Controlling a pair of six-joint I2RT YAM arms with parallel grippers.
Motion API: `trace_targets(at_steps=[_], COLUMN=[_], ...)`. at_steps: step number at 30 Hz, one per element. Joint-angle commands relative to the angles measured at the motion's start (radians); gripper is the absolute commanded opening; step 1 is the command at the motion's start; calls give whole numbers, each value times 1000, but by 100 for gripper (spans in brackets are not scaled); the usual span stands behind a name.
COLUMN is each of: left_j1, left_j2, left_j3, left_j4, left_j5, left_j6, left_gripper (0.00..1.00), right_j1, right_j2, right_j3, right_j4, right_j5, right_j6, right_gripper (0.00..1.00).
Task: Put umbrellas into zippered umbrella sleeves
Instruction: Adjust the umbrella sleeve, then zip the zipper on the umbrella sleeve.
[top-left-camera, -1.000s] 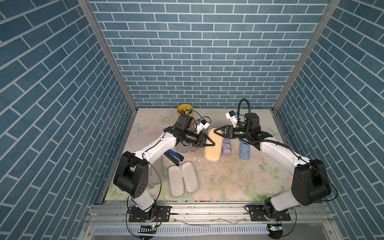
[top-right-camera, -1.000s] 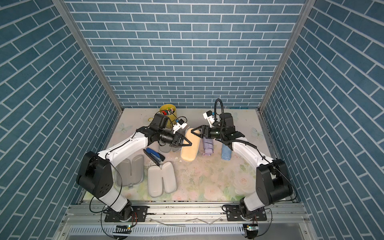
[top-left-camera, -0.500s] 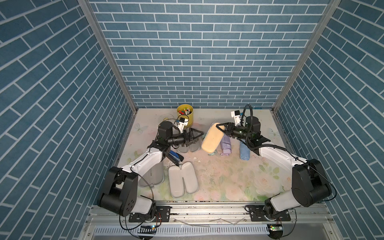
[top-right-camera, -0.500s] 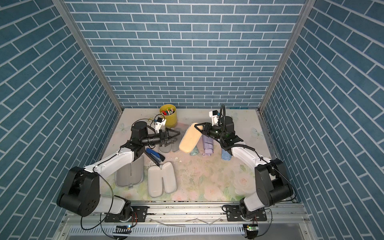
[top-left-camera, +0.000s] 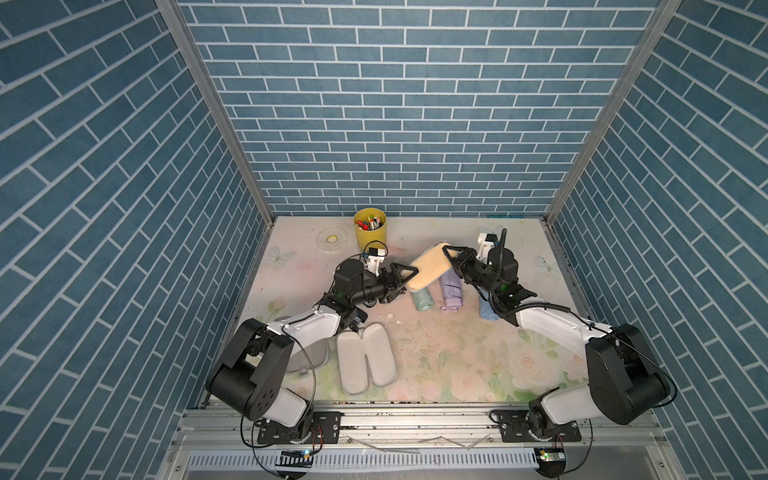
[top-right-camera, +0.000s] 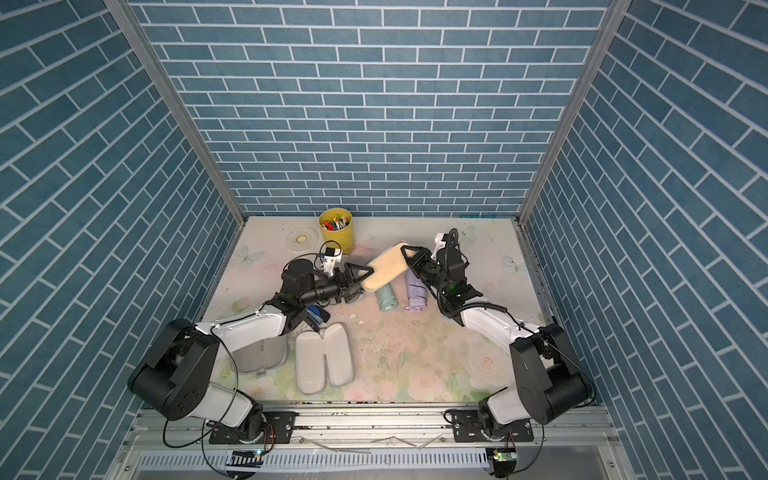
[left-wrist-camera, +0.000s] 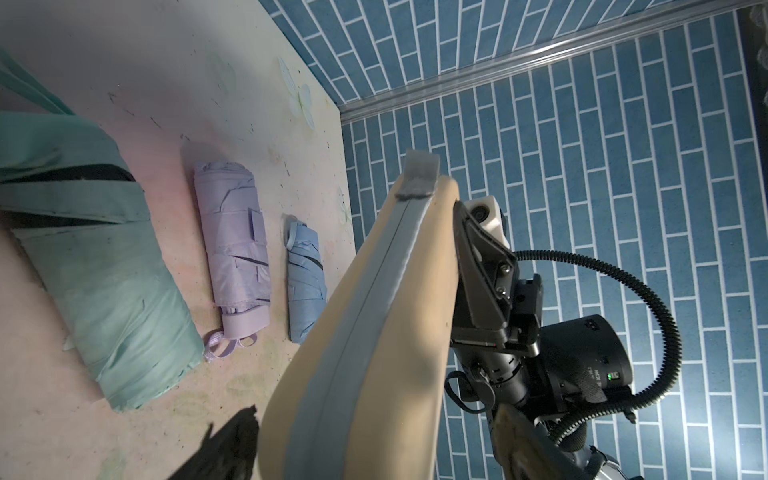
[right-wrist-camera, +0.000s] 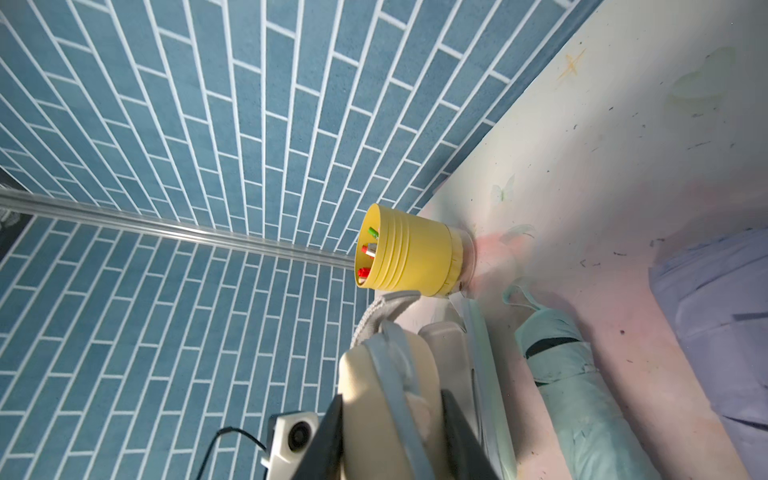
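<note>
Cream-tan sleeve (top-left-camera: 430, 266): zipped shut, tilted, held clear of the bench (top-left-camera: 457, 365).
Right tool (right-wrist-camera: 392, 399): clamped on the sleeve's upper end.
Left tool (top-left-camera: 407, 281): jaws spread wide at the sleeve's lower end, not pinching it.
Umbrellas: mint umbrella (top-left-camera: 423, 299), lilac umbrella (top-left-camera: 451, 293) and light blue umbrella (top-left-camera: 486, 309) lie side by side on the bench beneath my right tool.

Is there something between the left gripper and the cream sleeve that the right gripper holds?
Nothing visible does. The open left gripper is right at the lower end of the cream sleeve, which the right gripper holds tilted above the table. The mint umbrella lies below it, not between them.
</note>
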Motion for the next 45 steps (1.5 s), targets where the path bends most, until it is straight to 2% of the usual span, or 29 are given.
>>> trace_targets(at_steps=[1,5,8,11,12,13,15,17,19,21,24,26,30,37,42,45], left_j1=[-6,-22,-22,-17,-9,3,33,56,72,73,74,74,72,68,66,66], left_j2=[9,54,102,125,123,117,100,81,64,52,43,40,36,28,34,37], left_j3=[-7,38,65,75,78,78,84,94,113,128,140,138,137,134,136,138], left_j4=[-4,65,178,231,231,225,199,173,132,100,67,65,59,38,33,33], left_j5=[-43,-64,-68,-48,-36,-25,2,29,58,72,83,82,85,95,103,106], left_j6=[18,-33,-113,-157,-160,-160,-156,-149,-137,-121,-106,-105,-104,-97,-96,-96], left_gripper=[89,77,60,42,35,30,24,24,24,24,24,24,24,24,23,22], right_j1=[6,31,38,19,5,-12,-49,-72,-58,-27,76,141,176,176,173,173], right_j2=[-55,-38,-28,-45,-50,-54,-82,-141,-210,-251,-279,-261,-179,-92,-53,-35], right_j3=[-6,-2,-9,-29,-31,-30,-39,-38,-28,-55,-87,-79,-22,36,69,86], right_j4=[99,94,97,80,71,53,-10,-177,-388,-444,-466,-476,-478,-408,-355,-334], right_j5=[66,64,51,24,-14,-61,-143,-160,-82,-8,153,230,260,287,285,271], right_j6=[128,161,173,160,146,126,36,-165,-462,-671,-936,-1039,-1062,-1080,-1095,-1096], right_gripper=[3,4,15,36,49,57,64,65,61,56,54,55,55,51,43,33])
